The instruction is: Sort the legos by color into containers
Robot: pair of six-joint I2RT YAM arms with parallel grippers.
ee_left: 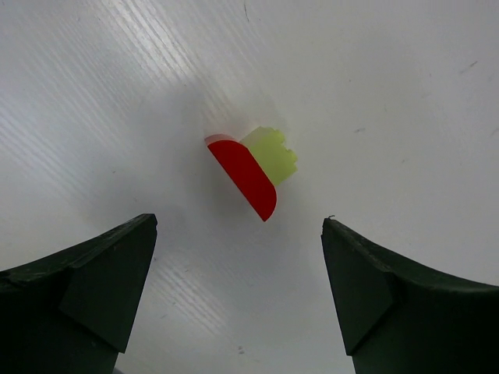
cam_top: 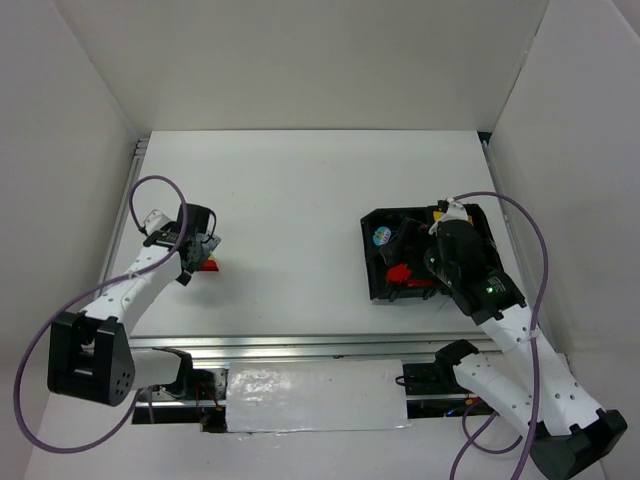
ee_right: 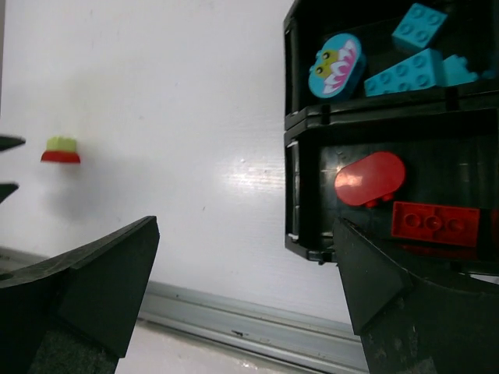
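The black tray (cam_top: 367,252) is sitting near the right edge of the worktop (cam_top: 300,190). In the right wrist view its wall (ee_right: 291,117) is running between two compartments. The farther one is holding cyan pieces: a round one (ee_right: 337,66) printed with a pink flower and at least two studded bricks (ee_right: 405,74). The nearer one is holding a red rounded piece (ee_right: 370,178) and a flat red brick (ee_right: 435,224).

The right arm is covering the tray's two right-hand compartments from above, but some yellow pieces are showing in the farther one. The right wrist view is cutting off that side too.

One more lego is lying near the left edge of the worktop: a red half-round piece (ee_left: 243,179) joined to a pale green studded brick (ee_left: 274,152) and tilting on the surface.

The left gripper (ee_left: 238,226) is hovering over it, fingers spread wide apart and touching nothing. The right gripper (ee_right: 245,234) is hanging at the tray's near left corner, fingers likewise wide apart and empty.
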